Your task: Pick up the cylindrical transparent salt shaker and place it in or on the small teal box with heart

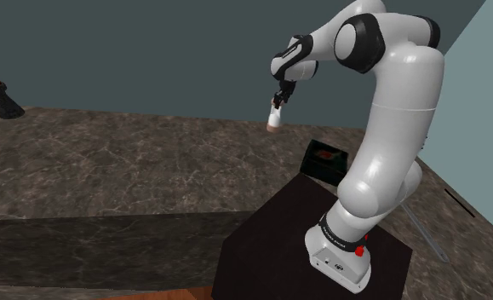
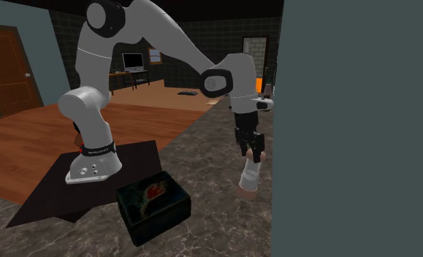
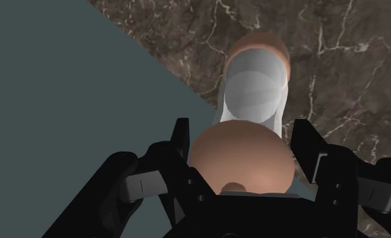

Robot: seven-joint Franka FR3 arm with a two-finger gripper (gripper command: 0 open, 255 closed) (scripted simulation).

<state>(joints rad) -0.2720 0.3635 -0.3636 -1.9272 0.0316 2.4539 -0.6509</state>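
Observation:
The salt shaker (image 1: 275, 118) is a pale, see-through cylinder with a tan cap, upright on the dark marble counter (image 1: 134, 170) close to the back wall. My gripper (image 1: 278, 100) comes down over its top. In the wrist view the black fingers (image 3: 181, 145) press against both sides of the tan cap (image 3: 241, 159), with the clear body (image 3: 254, 88) below. In the second exterior view the gripper (image 2: 252, 152) clasps the shaker (image 2: 250, 177), whose base seems to touch the counter. The small dark box with a red heart (image 1: 323, 158) (image 2: 153, 204) lies beside the stand, a short way from the shaker.
A grey-teal wall (image 2: 356, 124) rises right behind the shaker. A dark vase-like object (image 1: 2, 98) stands at the counter's far end, at the shoulder view's left. My black stand (image 1: 278, 247) sits against the counter's near edge.

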